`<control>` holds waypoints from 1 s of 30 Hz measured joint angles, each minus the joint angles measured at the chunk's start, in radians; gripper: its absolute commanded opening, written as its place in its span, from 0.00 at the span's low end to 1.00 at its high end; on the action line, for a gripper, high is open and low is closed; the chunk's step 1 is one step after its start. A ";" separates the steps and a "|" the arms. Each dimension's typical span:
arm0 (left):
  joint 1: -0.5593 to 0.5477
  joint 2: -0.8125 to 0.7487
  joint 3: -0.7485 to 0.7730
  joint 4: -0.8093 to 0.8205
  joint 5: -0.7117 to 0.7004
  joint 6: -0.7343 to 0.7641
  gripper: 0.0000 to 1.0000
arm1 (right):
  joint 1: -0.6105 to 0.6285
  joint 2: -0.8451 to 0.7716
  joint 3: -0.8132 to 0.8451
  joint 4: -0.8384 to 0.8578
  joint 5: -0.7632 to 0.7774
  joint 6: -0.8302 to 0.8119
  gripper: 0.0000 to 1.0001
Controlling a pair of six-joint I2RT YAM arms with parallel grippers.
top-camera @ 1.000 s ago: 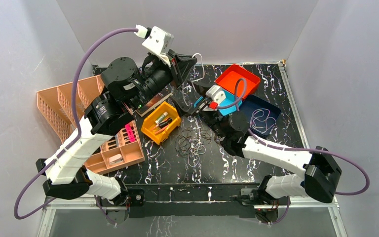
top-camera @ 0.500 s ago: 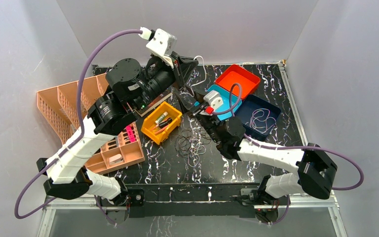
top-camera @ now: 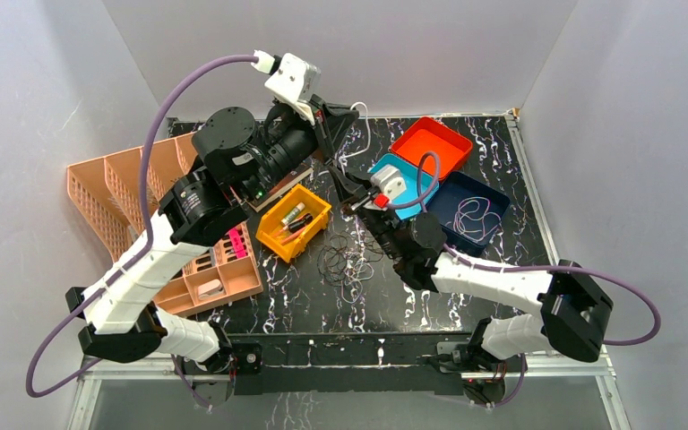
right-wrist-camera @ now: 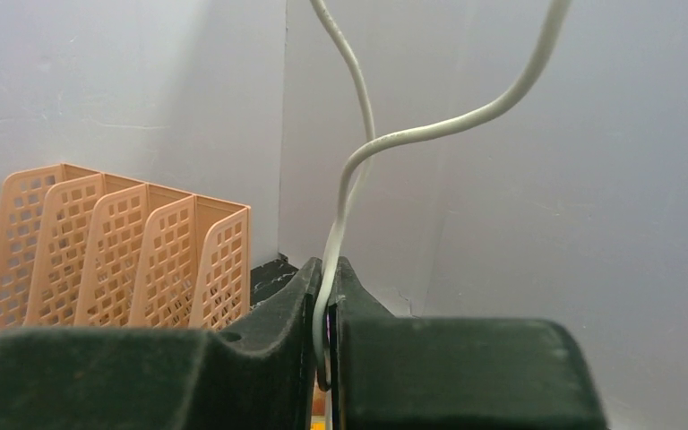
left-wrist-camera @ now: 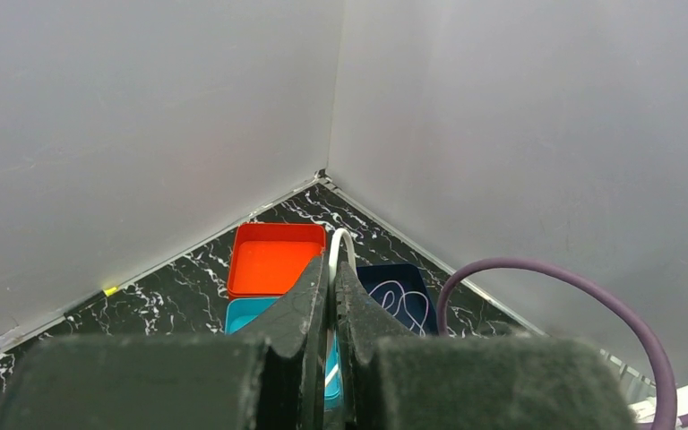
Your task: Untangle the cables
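Peach rack [top-camera: 107, 193] standing far left. Left gripper [left-wrist-camera: 333, 269] hanging raised, pinching white cable [right-wrist-camera: 358, 161]. Dark cables [top-camera: 348, 260] lying tangled on tabletop [top-camera: 305, 305], centre. Right gripper [right-wrist-camera: 324, 269] pinching white cable too. Navy tray [top-camera: 493, 199] at right holding pale cable loop [top-camera: 471, 215].

So the cables [top-camera: 348, 260] lie in the middle, small bin [top-camera: 303, 242] just left of them, file rack [top-camera: 98, 193] far left, trays [top-camera: 449, 130] back right.
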 measured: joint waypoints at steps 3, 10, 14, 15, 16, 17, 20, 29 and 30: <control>0.000 -0.005 -0.011 0.000 -0.016 0.000 0.00 | 0.000 -0.009 -0.010 -0.007 0.000 0.002 0.09; 0.000 -0.022 -0.044 -0.009 -0.192 -0.008 0.00 | 0.000 -0.126 -0.055 -0.076 -0.005 0.033 0.07; 0.000 -0.092 -0.160 -0.011 -0.381 -0.023 0.00 | 0.000 -0.208 -0.086 -0.161 -0.034 0.073 0.00; 0.000 -0.103 -0.176 -0.011 -0.399 -0.029 0.00 | 0.000 -0.229 -0.086 -0.214 -0.048 0.092 0.00; 0.000 -0.118 -0.198 -0.016 -0.414 -0.039 0.00 | 0.000 -0.245 -0.086 -0.249 -0.056 0.108 0.00; 0.000 -0.127 -0.212 -0.020 -0.417 -0.046 0.00 | 0.000 -0.270 -0.085 -0.298 -0.057 0.125 0.00; 0.000 -0.156 -0.339 -0.048 -0.426 -0.113 0.13 | 0.002 -0.349 -0.018 -0.584 0.006 0.205 0.00; 0.000 -0.105 -0.490 -0.070 -0.354 -0.208 0.51 | -0.266 -0.270 0.315 -1.199 0.002 0.338 0.00; 0.000 -0.101 -0.494 -0.067 -0.345 -0.211 0.53 | -0.330 -0.259 0.318 -1.239 -0.023 0.350 0.00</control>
